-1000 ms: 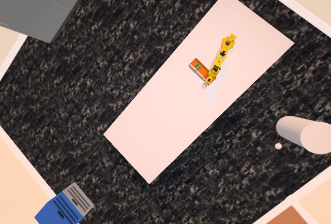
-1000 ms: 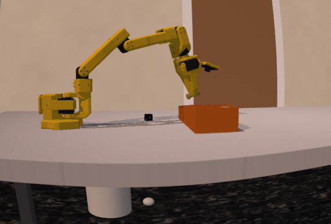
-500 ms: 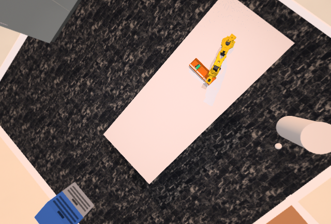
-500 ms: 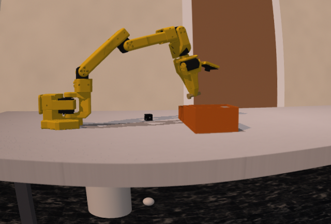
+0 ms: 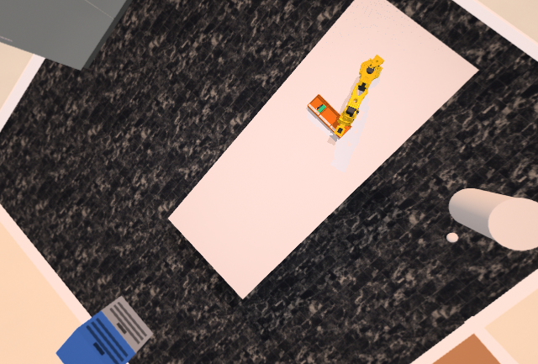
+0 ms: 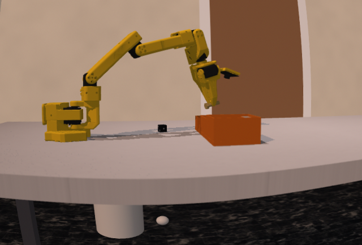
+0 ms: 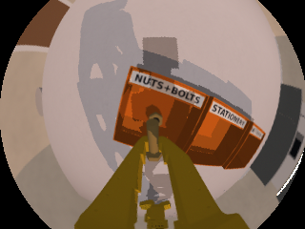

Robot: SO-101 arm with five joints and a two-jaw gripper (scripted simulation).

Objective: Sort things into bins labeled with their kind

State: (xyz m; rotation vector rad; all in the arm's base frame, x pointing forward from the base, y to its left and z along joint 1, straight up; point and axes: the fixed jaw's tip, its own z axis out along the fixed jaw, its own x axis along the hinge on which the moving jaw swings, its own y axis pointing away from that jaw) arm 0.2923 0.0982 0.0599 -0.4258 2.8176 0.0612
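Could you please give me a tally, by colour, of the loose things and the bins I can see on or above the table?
Orange: 3, the labelled bins in a row.
Black: 1, a small cube on the table.
Tan: 1, a small bolt-like piece in the shut claw, above the bins.
Green: 1, a thing lying in a bin.
Grey-brown: 1, a block on the table beside the bins.
Total: 7.

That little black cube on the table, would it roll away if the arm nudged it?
Probably not: the black cube looks flat-sided, so it should slide or tumble once rather than roll. It seems small beside the orange bins, so likely light and easily knocked.
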